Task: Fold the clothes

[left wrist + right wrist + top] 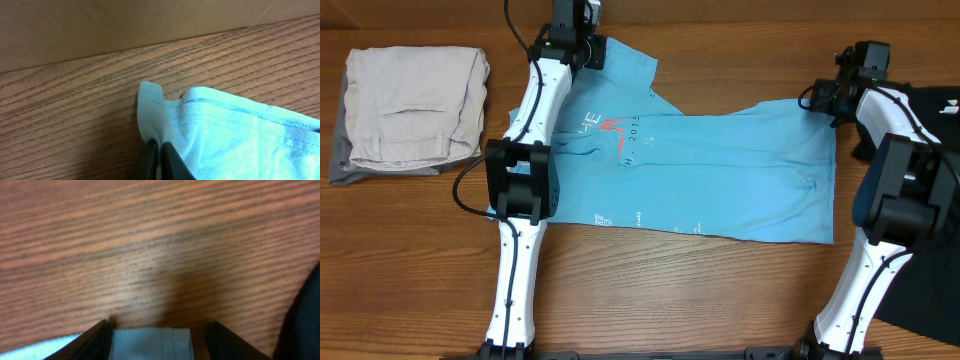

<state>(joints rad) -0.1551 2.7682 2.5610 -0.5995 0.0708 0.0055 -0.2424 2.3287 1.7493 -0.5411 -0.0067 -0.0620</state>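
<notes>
The light blue T-shirt (720,170) lies spread over the middle of the counter (670,290), reaching toward its far edge. The left pincer (159,149) is clamped tight on a hem corner there. Near the far right corner, the right pincer (156,332) stands parted, with a strip of hem between its jaws, ungripped

The counter (650,300) is seen as matt, grained wood. The T-shirt (740,170) is shown as matt knit cloth with stitched hems. Smooth white plastic is seen on the arm shells (515,275).
</notes>
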